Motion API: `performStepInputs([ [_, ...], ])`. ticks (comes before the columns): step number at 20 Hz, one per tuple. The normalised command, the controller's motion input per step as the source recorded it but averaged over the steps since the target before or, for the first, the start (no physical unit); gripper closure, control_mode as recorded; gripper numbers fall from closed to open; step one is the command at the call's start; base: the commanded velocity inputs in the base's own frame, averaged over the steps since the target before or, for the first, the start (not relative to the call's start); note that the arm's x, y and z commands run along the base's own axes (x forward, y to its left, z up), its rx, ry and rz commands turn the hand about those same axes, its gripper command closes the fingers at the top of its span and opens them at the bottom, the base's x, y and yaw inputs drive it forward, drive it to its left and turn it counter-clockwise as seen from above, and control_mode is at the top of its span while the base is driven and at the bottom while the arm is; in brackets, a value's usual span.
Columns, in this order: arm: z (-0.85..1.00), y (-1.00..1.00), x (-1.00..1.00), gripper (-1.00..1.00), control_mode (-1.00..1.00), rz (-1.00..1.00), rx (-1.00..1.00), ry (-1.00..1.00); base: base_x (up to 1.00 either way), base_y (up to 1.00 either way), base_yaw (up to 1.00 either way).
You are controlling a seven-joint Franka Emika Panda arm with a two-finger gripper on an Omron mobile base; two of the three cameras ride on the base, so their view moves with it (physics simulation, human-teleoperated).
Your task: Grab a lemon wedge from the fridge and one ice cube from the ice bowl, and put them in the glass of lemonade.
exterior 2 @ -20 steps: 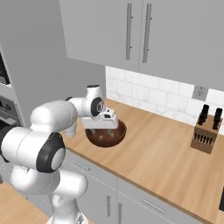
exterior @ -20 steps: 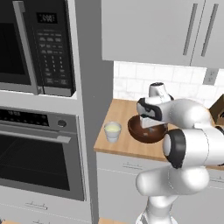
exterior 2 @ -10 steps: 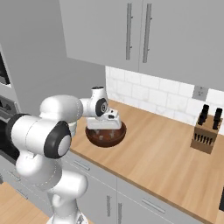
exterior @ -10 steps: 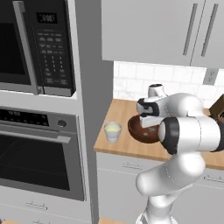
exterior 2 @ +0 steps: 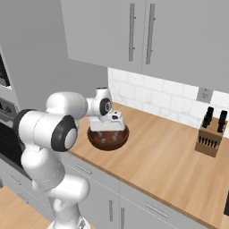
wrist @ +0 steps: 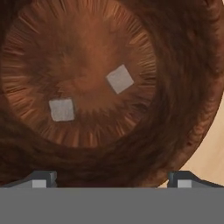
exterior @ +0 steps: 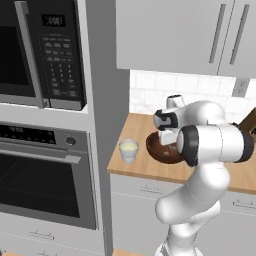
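The ice bowl (exterior: 158,151) (exterior 2: 107,139), wide and dark brown, sits on the wooden counter. My gripper (exterior: 168,140) (exterior 2: 106,128) (wrist: 112,179) hangs straight above it, pointing down into it, open and holding nothing. In the hand view the bowl's inner wall (wrist: 183,87) surrounds two pale ice cubes, one near the middle (wrist: 119,79) and one to its lower left (wrist: 61,109). My fingertips (wrist: 41,179) stand wide apart above the near rim. The glass of lemonade (exterior: 128,149) stands to the left of the bowl, near the counter's end. The fridge and the lemon wedge are out of view.
A black-fronted microwave (exterior: 45,55) and oven (exterior: 42,180) column rises left of the counter. Grey wall cabinets (exterior 2: 143,36) hang above. A knife block (exterior 2: 209,139) stands at the back right of the counter (exterior 2: 170,161), beneath a wall socket (exterior 2: 205,95).
The arm's elbow and upper links have swung up while the hand stayed over the bowl. The jaws stayed open.
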Motion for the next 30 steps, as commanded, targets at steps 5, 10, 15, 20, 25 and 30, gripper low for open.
performStepInputs([
  [5, -0.09, -0.03, 0.06, -1.00, -1.00, 0.03, 0.00, 0.07, 0.00, 0.00, 0.00],
  [10, -0.17, 0.00, 0.03, -1.00, -1.00, 0.02, 0.00, 0.06, 0.00, 0.00, 0.00],
  [15, -0.18, -0.01, 0.00, -1.00, -1.00, 0.03, -0.01, 0.04, 0.00, 0.00, 0.00],
  [20, -0.09, -0.01, 0.01, -1.00, -1.00, 0.04, -0.01, 0.06, 0.00, 0.00, 0.00],
  [25, -0.01, -0.06, 0.17, -1.00, -1.00, 0.02, 0.00, 0.04, 0.00, 0.00, 0.00],
  [30, -0.11, -0.09, 0.28, -1.00, -1.00, 0.00, 0.00, 0.01, 0.00, 0.00, 0.00],
])
